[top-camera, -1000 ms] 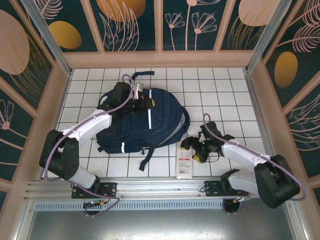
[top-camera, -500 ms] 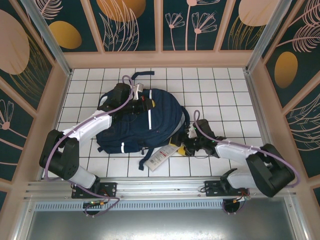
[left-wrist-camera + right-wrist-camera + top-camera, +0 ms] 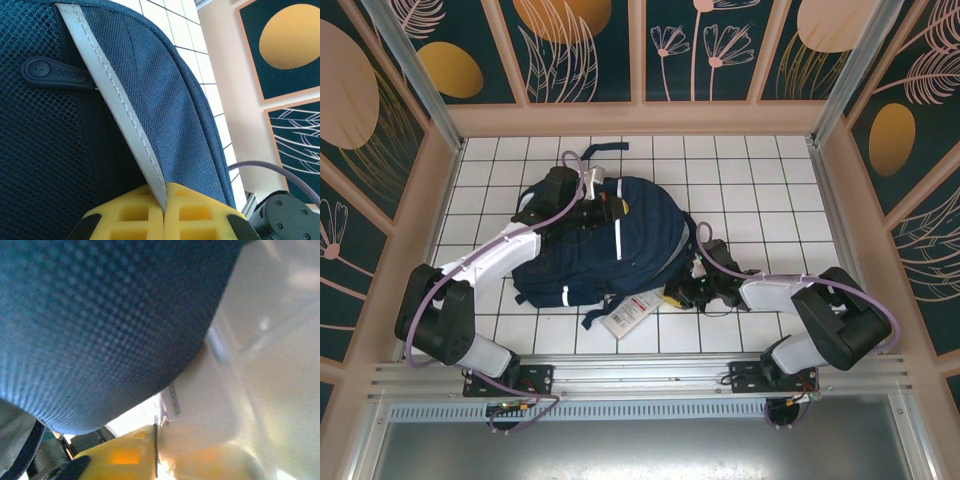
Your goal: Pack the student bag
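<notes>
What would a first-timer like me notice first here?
The big navy student bag lies in the middle of the white tiled table, with white stripes across it. The left end effector is pinched shut on one of those stripes. The right end effector, also shut, sits by the bag's lower right edge, next to a white packet with a red label.

Your student bag (image 3: 605, 240): navy mesh-weave fabric, white reflective stripes, dark straps. Table (image 3: 760, 190): white tiles, dark grid lines. Packet (image 3: 628, 312) at the bag's 6 o'clock: white with red print. Wall panels (image 3: 580, 50) at 12 o'clock: dark teal, orange discs, pale line-drawn leaves. Your left gripper (image 3: 164, 212) and right gripper (image 3: 156, 450): yellow fingers. Left arm (image 3: 490, 255): white shell, black joints. Cable (image 3: 260, 164): lilac.
</notes>
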`<state>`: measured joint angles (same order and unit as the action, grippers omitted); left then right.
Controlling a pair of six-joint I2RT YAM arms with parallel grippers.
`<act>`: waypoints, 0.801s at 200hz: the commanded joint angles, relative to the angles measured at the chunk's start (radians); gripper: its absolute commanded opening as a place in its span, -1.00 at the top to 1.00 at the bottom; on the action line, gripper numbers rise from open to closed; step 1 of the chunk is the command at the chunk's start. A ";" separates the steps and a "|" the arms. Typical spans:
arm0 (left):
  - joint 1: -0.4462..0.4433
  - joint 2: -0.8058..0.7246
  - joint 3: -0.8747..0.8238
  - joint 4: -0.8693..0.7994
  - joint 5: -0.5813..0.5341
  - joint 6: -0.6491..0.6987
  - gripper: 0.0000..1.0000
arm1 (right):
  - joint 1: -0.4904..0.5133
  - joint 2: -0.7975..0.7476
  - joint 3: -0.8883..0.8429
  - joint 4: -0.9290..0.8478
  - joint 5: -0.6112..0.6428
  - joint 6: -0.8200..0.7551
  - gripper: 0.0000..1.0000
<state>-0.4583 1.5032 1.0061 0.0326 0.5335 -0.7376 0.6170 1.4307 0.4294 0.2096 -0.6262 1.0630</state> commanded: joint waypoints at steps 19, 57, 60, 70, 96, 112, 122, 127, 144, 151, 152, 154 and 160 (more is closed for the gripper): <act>0.012 -0.065 0.042 -0.109 -0.024 0.032 1.00 | 0.003 -0.112 0.014 -0.034 0.078 0.020 1.00; 0.085 -0.145 0.075 -0.163 0.002 0.039 1.00 | -0.005 -0.370 0.004 -0.254 0.132 0.022 1.00; 0.094 -0.152 0.077 -0.169 0.008 0.039 1.00 | -0.007 -0.394 0.003 -0.274 0.136 0.021 1.00; 0.122 -0.169 0.081 -0.178 0.027 0.043 1.00 | -0.018 -0.474 0.005 -0.334 0.141 0.017 1.00; 0.161 -0.181 0.105 -0.213 0.050 0.060 1.00 | -0.062 -0.647 0.005 -0.465 0.138 0.007 1.00; 0.165 -0.177 0.112 -0.209 0.062 0.053 1.00 | -0.103 -0.719 0.007 -0.512 0.113 -0.008 1.00; 0.166 -0.172 0.113 -0.202 0.070 0.046 1.00 | -0.129 -0.754 0.019 -0.531 0.089 -0.023 1.00; 0.166 -0.169 0.115 -0.200 0.074 0.042 1.00 | -0.142 -0.770 0.027 -0.537 0.074 -0.036 1.00; 0.166 -0.167 0.119 -0.195 0.092 0.041 1.00 | -0.176 -0.817 0.075 -0.579 0.057 -0.080 1.00; 0.166 -0.169 0.122 -0.195 0.100 0.041 1.00 | -0.189 -0.830 0.103 -0.602 0.063 -0.100 1.00; 0.166 -0.169 0.123 -0.195 0.101 0.042 1.00 | -0.192 -0.830 0.107 -0.604 0.064 -0.103 1.00; 0.166 -0.170 0.124 -0.194 0.104 0.043 1.00 | -0.196 -0.831 0.116 -0.609 0.066 -0.109 1.00; 0.167 -0.171 0.127 -0.193 0.115 0.043 1.00 | -0.211 -0.832 0.139 -0.623 0.071 -0.128 1.00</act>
<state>-0.3027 1.3453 1.0832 -0.1699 0.5957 -0.7109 0.4477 0.6331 0.4606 -0.3321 -0.5289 1.0225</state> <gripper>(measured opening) 0.064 0.051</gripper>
